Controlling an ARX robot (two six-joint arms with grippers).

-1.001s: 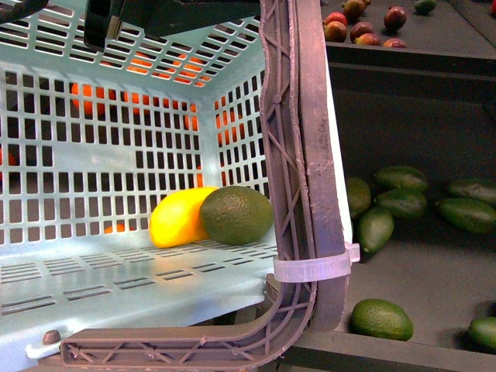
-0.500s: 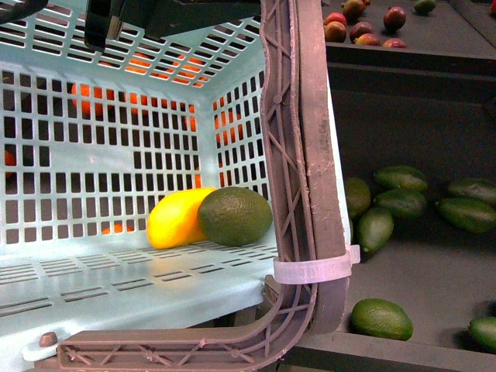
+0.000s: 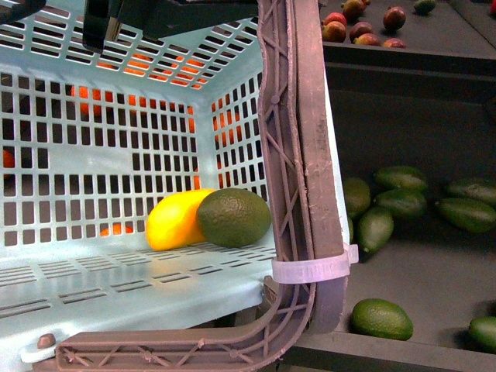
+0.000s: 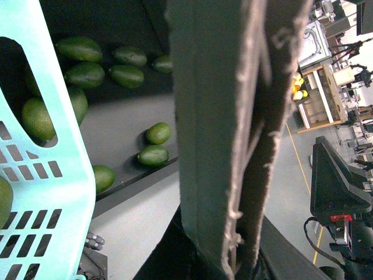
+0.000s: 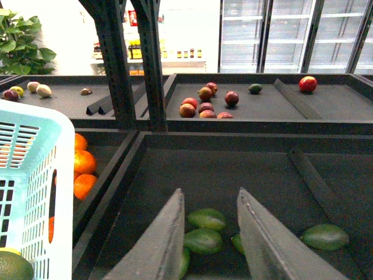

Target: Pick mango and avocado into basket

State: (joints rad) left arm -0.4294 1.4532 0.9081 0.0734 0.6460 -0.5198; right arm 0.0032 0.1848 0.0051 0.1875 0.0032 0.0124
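The light-teal basket (image 3: 93, 194) fills the left of the front view, tilted up close to the camera. The yellow mango (image 3: 174, 221) and the dark green avocado (image 3: 234, 217) lie side by side in its back corner, touching. The brown ribbed handle (image 3: 298, 155) runs down the middle, tied with a white zip tie (image 3: 310, 270). My left gripper (image 4: 230, 256) is shut on this handle (image 4: 227, 116), beside the basket wall (image 4: 35, 146). My right gripper (image 5: 211, 201) is open and empty above loose avocados (image 5: 205, 219), to the right of the basket (image 5: 26, 175).
Dark shelf trays surround me. Several loose avocados (image 3: 403, 203) lie in the tray right of the basket. Red-blushed mangoes (image 3: 358, 27) sit on the upper shelf (image 5: 205, 105). Oranges (image 5: 81, 166) lie behind the basket. A black upright post (image 5: 131, 58) stands behind.
The basket has shifted slightly; the mango and avocado have stayed in place on its floor. The handle has barely moved.
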